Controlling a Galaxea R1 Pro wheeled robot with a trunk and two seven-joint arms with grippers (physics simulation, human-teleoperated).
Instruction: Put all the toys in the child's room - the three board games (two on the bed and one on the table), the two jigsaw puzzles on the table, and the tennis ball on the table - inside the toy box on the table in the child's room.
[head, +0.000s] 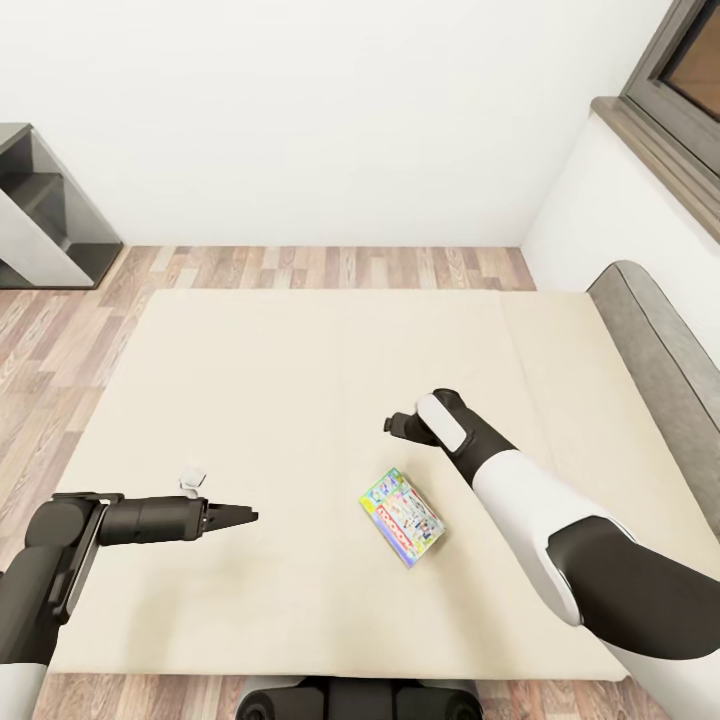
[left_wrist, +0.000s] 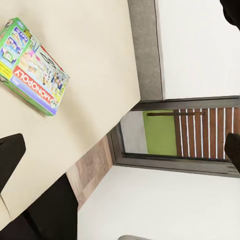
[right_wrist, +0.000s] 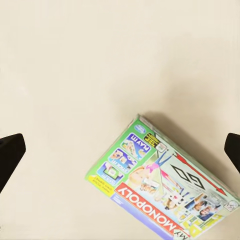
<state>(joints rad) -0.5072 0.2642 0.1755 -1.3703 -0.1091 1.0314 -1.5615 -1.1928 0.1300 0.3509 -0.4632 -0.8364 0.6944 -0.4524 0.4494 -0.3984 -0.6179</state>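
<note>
lying flat on bed (head: 300, 360): monopoly box (head: 402, 515).

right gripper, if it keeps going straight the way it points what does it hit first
Probably the bare mattress of the bed. The right gripper looks down with its jaws open, and the Monopoly box lies off to one side of that line, so it would likely miss it, though depth is unclear.

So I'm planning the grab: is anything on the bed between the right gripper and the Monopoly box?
Nothing visible. Only bare mattress lies between the open right gripper and the Monopoly box, which lies flat.
</note>
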